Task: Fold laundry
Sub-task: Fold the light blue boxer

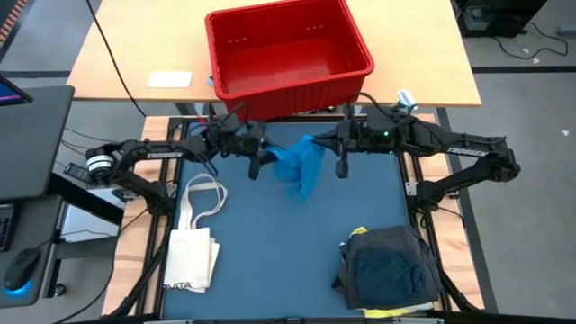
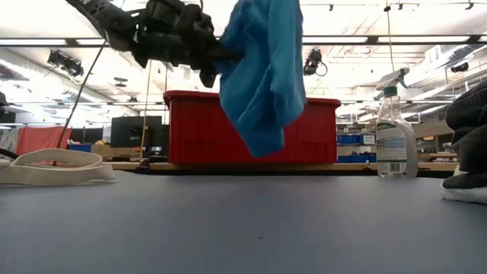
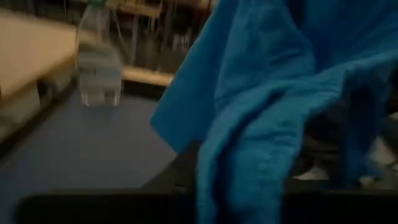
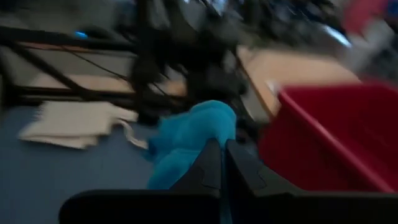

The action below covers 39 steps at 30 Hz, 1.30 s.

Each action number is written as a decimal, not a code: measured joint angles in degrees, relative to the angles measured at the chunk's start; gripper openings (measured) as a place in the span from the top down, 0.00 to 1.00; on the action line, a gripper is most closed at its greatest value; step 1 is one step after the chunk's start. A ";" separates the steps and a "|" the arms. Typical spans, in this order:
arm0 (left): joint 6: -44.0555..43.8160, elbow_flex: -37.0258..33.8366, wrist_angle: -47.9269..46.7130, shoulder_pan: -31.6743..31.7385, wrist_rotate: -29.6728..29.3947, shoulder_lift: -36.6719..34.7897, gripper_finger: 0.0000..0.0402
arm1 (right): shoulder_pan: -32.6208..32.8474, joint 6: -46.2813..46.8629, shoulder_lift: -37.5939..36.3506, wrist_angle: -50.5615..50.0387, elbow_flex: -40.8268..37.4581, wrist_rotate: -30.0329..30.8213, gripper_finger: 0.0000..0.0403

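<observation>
Laundry: blue garment (image 1: 298, 168) hanging above the blue table (image 1: 270, 252), near the far edge, between both arms. Left end effector (image 1: 255, 167) reaching inward, touching the cloth's left side; finger state unclear. Right end effector (image 1: 341, 166) reaching inward, fingers pressed together, pinching the cloth. Red bin (image 1: 286, 54) behind, nothing visible inside. Dark garments (image 1: 389, 266) piled near right.

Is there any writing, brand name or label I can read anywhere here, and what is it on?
"TROSSEN": white letters on the right arm.
White letters on the left arm: too small to read.
Dark print on the tote bag: too small to read.
Label on the spray bottle: blurred, unreadable.
</observation>
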 joint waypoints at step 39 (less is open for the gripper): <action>-50.20 9.98 -31.87 -21.68 -33.88 -2.64 0.94 | 9.71 39.99 19.71 -2.20 -1.73 12.29 0.94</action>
